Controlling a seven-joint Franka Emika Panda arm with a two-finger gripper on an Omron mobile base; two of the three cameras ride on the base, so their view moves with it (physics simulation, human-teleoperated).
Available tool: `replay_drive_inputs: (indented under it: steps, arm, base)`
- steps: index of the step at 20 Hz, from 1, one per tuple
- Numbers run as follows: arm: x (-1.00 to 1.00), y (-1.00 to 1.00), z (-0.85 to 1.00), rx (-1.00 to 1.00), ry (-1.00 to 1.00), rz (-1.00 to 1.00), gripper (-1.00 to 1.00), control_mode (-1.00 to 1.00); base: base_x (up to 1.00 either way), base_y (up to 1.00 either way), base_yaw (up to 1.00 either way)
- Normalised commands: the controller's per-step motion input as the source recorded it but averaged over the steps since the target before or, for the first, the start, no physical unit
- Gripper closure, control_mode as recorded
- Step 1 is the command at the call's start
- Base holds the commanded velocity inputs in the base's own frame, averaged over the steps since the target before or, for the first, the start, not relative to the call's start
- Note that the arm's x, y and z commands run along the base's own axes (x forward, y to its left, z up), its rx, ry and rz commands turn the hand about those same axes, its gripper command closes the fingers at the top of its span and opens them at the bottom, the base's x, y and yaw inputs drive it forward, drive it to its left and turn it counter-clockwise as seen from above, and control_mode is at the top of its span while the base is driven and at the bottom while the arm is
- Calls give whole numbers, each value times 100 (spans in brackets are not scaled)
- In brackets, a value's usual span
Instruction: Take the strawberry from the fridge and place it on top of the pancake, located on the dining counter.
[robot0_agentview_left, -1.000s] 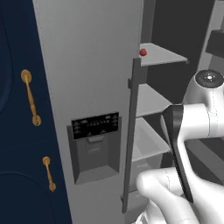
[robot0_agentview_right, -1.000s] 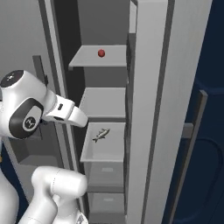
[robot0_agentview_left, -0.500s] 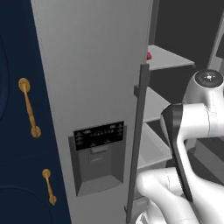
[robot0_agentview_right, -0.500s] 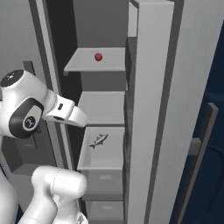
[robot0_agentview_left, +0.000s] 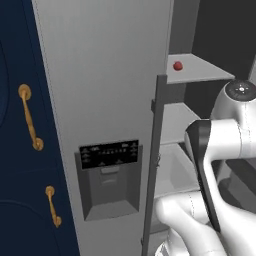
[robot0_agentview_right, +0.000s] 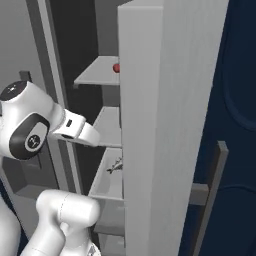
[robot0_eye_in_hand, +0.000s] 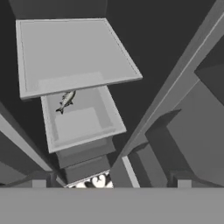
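Over on the left stood the fridge (robot0_agentview_left: 100, 90) door with its dispenser panel (robot0_agentview_left: 110, 175), and just past its edge the strawberry (robot0_agentview_left: 177, 66) sat on the top shelf (robot0_agentview_left: 200, 72). My pincer was spread wide, holding nothing, and aimed lower, so the berry lay up above it. Hand view had a fish (robot0_eye_in_hand: 65, 100) in a bin (robot0_eye_in_hand: 81, 120); right base view caught the strawberry half-hidden behind the door.

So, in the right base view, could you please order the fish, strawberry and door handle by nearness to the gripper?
1. Fish, in the bin just below the gripper.
2. Strawberry, top shelf, above.
3. Door handle, far right, outside.
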Motion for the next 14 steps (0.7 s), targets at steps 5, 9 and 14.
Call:
replay_drive_inputs:
  steps: [5, 9, 14]
  arm:
    - [0, 0, 0, 0, 0, 0, -100, 100]
    - [0, 0, 0, 0, 0, 0, -100, 100]
    - [42, -28, 35, 13, -13, 9, -100, -100]
  base:
    - [66, -21, 28]
    - [46, -39, 18]
    - [0, 0, 0]
